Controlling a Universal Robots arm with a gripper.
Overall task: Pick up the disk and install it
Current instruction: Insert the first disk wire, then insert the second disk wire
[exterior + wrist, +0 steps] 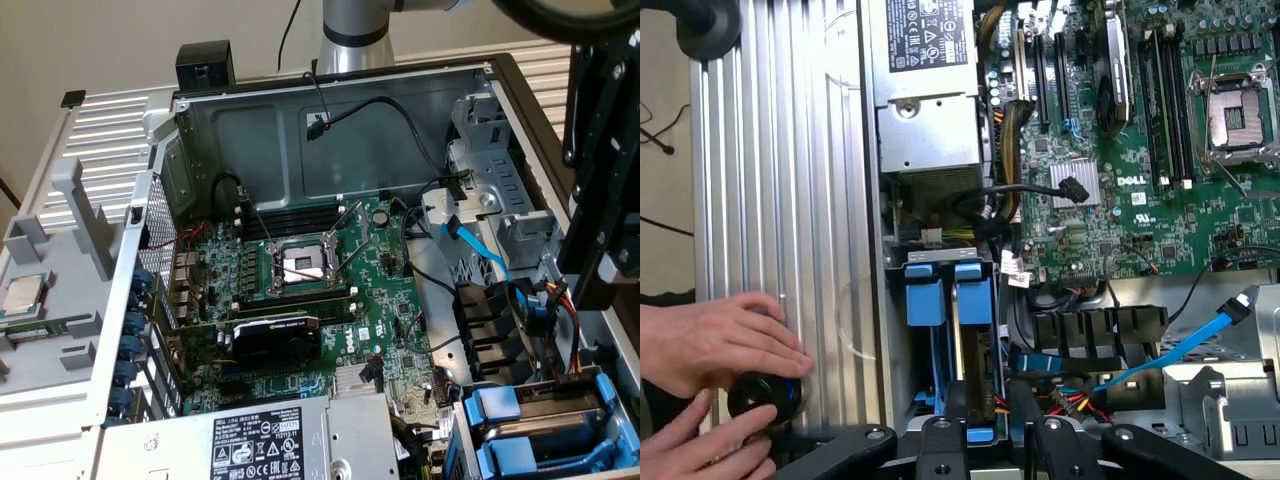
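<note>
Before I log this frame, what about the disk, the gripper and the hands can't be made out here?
- Disk, wrist view: edge-on in its blue carrier; label face hidden, lower end covered by the gripper.
- Gripper, exterior view: cut off by the frame's right edge; only one fingertip seen.
- Person's hands, wrist view: cut off at the edge; the black round object they hold is unidentifiable.
</note>
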